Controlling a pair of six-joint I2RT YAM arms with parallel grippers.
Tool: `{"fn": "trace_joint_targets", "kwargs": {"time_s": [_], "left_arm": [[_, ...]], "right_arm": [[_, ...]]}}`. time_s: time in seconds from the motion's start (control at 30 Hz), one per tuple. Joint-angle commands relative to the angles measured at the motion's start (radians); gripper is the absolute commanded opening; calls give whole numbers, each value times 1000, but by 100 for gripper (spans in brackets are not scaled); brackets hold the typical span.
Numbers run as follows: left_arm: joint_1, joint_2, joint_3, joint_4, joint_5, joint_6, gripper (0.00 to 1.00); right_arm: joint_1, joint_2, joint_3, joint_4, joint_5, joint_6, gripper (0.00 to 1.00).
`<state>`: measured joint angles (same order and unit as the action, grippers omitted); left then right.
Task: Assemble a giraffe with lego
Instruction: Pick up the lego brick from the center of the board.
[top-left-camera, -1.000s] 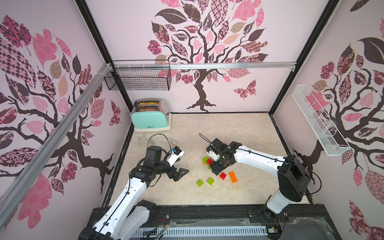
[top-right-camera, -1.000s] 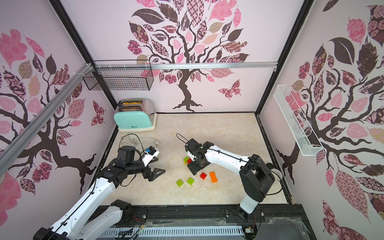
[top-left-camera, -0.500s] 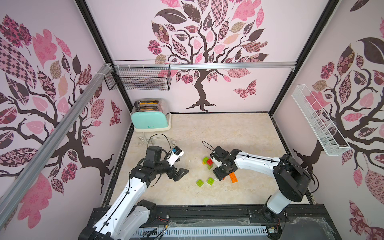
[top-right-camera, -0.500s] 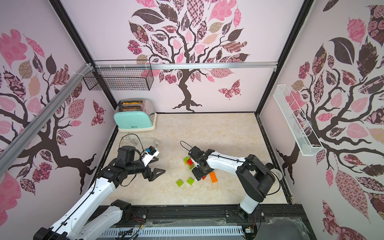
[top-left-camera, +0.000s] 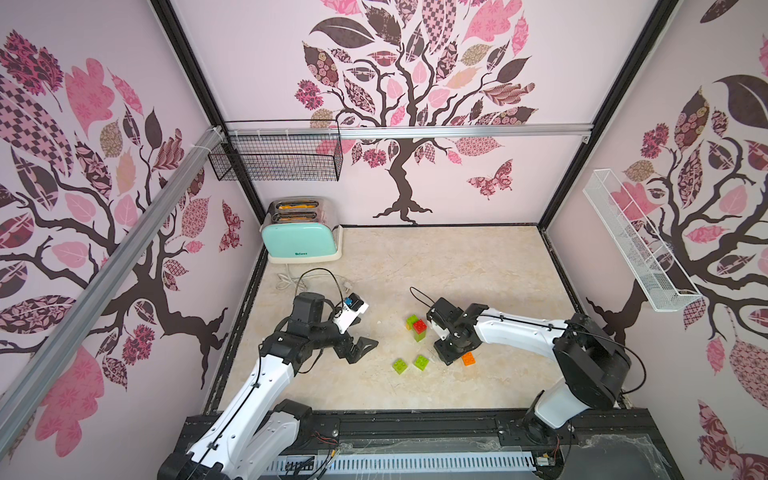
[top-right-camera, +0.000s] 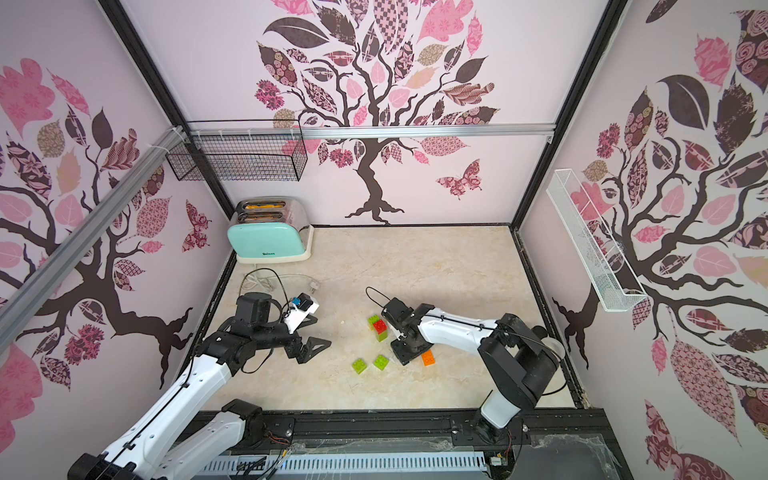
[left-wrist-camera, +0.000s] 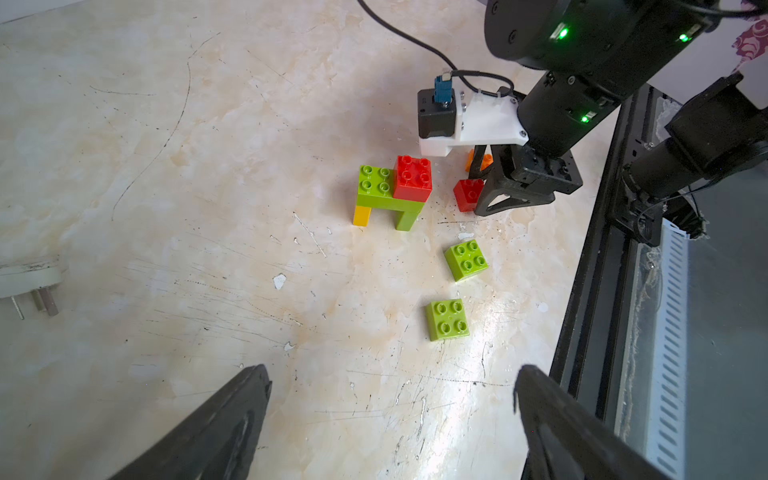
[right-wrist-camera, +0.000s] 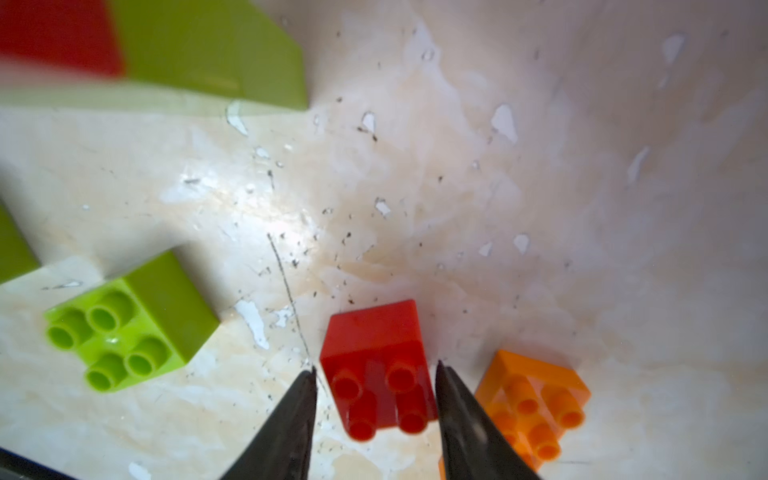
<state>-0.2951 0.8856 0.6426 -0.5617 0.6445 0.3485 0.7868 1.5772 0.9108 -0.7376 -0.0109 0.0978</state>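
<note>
Marbled beige tabletop (top-left-camera: 457, 257) in a cell with tree-patterned walls. A mint toaster (top-left-camera: 299, 241) stood in the far left corner, and a white plug (left-wrist-camera: 29, 286) lay loose near the left arm.

Change over the last second: the right pincer (right-wrist-camera: 375, 368) left the half-built giraffe (top-left-camera: 417, 326) and came down over the loose red brick (right-wrist-camera: 370, 332), jaws narrowing on the way. They stood either side of that brick with a sliver of tabletop showing on one side, so no firm pinch yet. The left pincer (left-wrist-camera: 392, 374) had not moved: spread wide, empty, well apart from the bricks.

Giraffe so far: a long lime-green brick on one yellow and one green leg, with a red brick on top at one end. It stood upright mid-tabletop, near the right wrist.

Judgement: the pick of the second red brick was in hand. The first loose green brick (left-wrist-camera: 465, 261), second loose green brick (left-wrist-camera: 446, 320) and orange brick (right-wrist-camera: 536, 399) were unplaced, so the build was roughly half done.

Clearances:
- The orange brick lay just beside the outer finger (right-wrist-camera: 465, 424); a nudge on closing seemed likely.
- The green bricks stood clear on the other side.
- Straight up looked free.
- The far half of the tabletop was bare apart from the toaster and its cord.
- A black frame rail (top-left-camera: 415, 417) bounded the near edge.
</note>
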Motion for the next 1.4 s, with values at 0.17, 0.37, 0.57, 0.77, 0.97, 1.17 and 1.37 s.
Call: {"fn": "trace_joint_targets", "kwargs": {"time_s": [0.17, 0.37, 0.57, 0.77, 0.97, 1.17, 1.37], "left_arm": [[5, 2, -7, 14, 21, 7, 98], [5, -4, -9, 13, 22, 9, 98], [6, -7, -11, 15, 25, 9, 98], [5, -6, -12, 16, 26, 7, 98], [5, -6, -11, 15, 23, 7, 98], [5, -4, -9, 13, 21, 9, 98], [3, 2, -6, 16, 25, 7, 98]], "right_arm": [[-3, -33, 7, -3, 11, 37, 44], [-1, 3, 26, -2, 10, 25, 42], [0, 17, 21, 10, 9, 23, 42], [0, 27, 35, 12, 6, 27, 42], [1, 40, 63, -13, 7, 26, 29], [0, 20, 127, -110, 26, 44, 26], [1, -19, 246, -244, 29, 99, 25]]}}
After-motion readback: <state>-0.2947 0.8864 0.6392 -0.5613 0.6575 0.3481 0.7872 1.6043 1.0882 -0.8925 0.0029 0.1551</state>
